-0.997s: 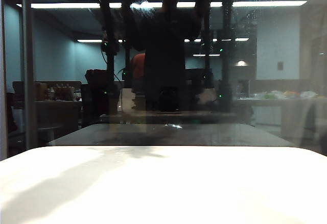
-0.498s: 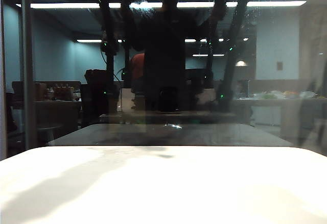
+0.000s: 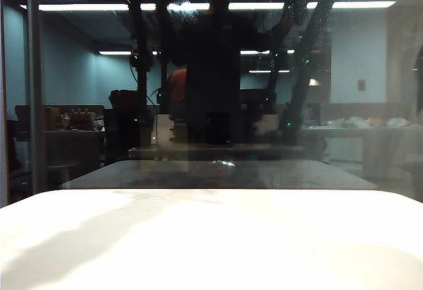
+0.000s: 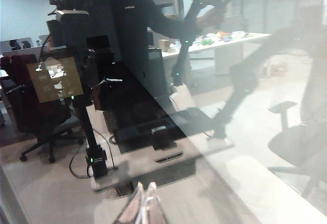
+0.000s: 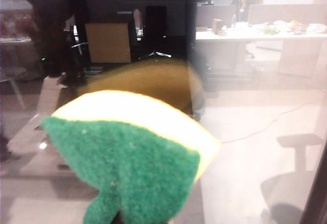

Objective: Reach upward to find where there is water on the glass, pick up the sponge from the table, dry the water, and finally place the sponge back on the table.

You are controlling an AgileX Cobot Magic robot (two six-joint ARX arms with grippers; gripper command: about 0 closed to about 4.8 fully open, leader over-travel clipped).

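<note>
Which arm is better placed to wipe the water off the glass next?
Right. Its tool is shut on the sponge, close to the glass. The left tool faces the glass holding nothing.

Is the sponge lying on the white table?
No, the table shows no sponge; the sponge sits in the right gripper's fingers by the glass.

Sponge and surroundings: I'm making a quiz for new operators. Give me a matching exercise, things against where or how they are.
Things:
1. sponge
2. table
3. left hand
4. glass

States:
A. bare white top in the exterior view
B. fingers together, holding nothing
C. dark pane mirroring a dim room
D. gripped in the right hand, facing the pane

Pairs: 1-D, 2-A, 3-B, 4-C
</note>
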